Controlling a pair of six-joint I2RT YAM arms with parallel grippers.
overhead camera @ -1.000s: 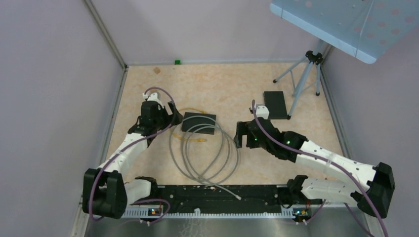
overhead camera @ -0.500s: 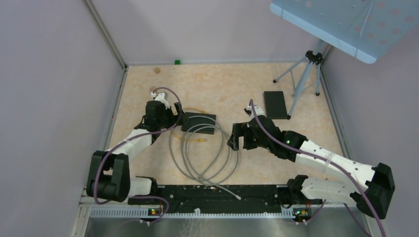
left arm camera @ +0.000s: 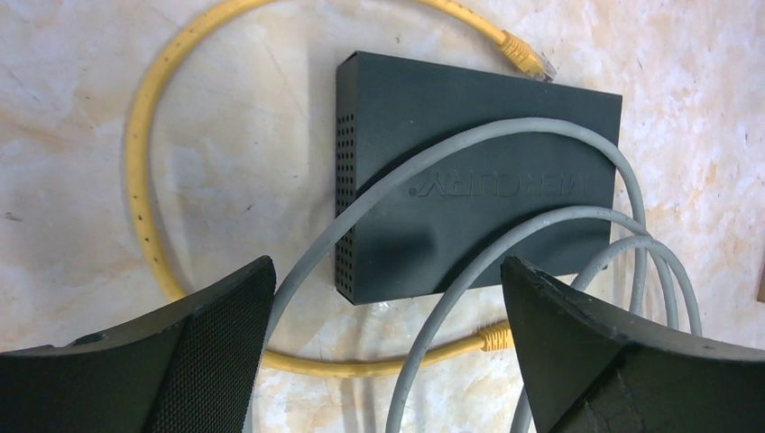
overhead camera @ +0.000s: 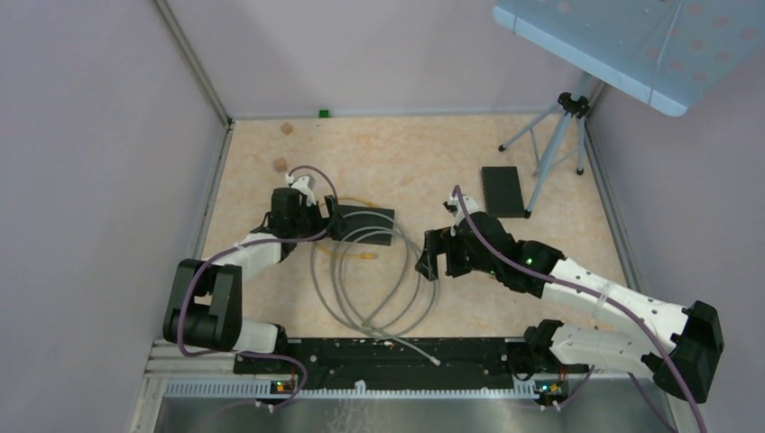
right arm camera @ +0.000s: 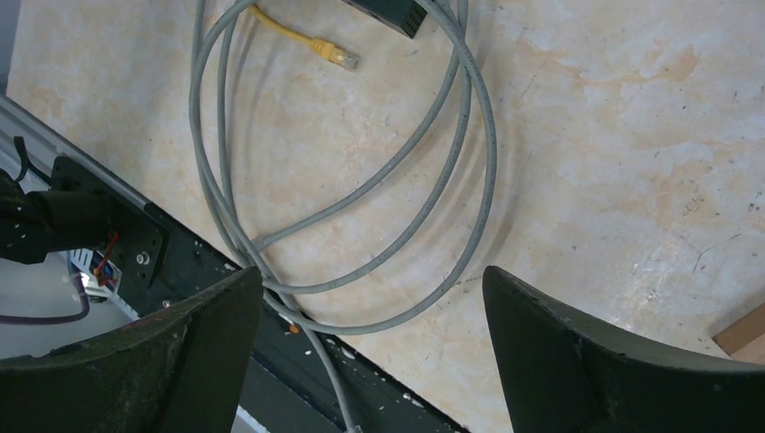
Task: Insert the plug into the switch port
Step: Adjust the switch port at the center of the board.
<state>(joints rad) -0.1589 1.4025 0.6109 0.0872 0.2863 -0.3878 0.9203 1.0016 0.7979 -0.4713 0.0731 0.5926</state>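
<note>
From where I stand the job looks barely begun: no plug sits in the switch (left arm camera: 478,207), and neither claw holds anything. The left gripper (left arm camera: 386,275) hovers just over the switch with its jaws spread wide. The right gripper (right arm camera: 370,280), just as wide and just as empty, hangs above the coiled grey cable (right arm camera: 469,135), off to the switch's other side. The switch lies flat on the table (overhead camera: 433,153), with loops of the grey cable draped across its top. A yellow cable (left arm camera: 135,180) curls around it. One yellow plug (left arm camera: 525,57) lies loose just beside one corner, and a second yellow plug (left arm camera: 494,338) lies by the opposite edge. I can't make out the port face, nor which plug is meant. Picking up, lining up and pushing in all remain, I'd say.
</note>
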